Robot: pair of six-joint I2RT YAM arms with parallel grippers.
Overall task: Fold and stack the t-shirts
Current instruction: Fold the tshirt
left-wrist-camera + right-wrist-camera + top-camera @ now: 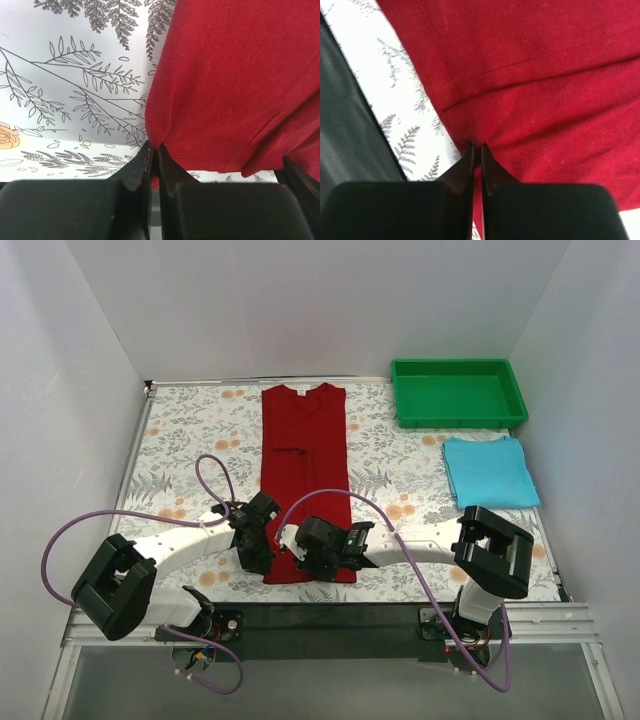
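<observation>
Red cloth is pinched at the near hem by both arms. Left gripper (155,150): jaws pressed together on the near-left corner of the dark red shirt (305,465), with a sliver of red showing between them. Right gripper (476,148): jaws together too, fabric puckering into the tips, so I read it as clamped on the same hem, a bit right of the left one (top view has the two heads almost side by side, so the grip points look close together, not one at each corner).

The shirt lies flat on the tablecloth (190,440), narrowed to a long strip with the sleeves tucked in and the collar at the far end.

Judgement: this is still straightening the strip, near hem held at the near edge. The next move needs the right gripper to open and shift right to the near-right corner while the left keeps hold, the shirt staying flat.

Further back on the right is the blue shirt (488,472), a folded rectangle well apart from the red. Stacking comes after. The green tray (455,392) sits in the far right corner, just beyond the blue.
</observation>
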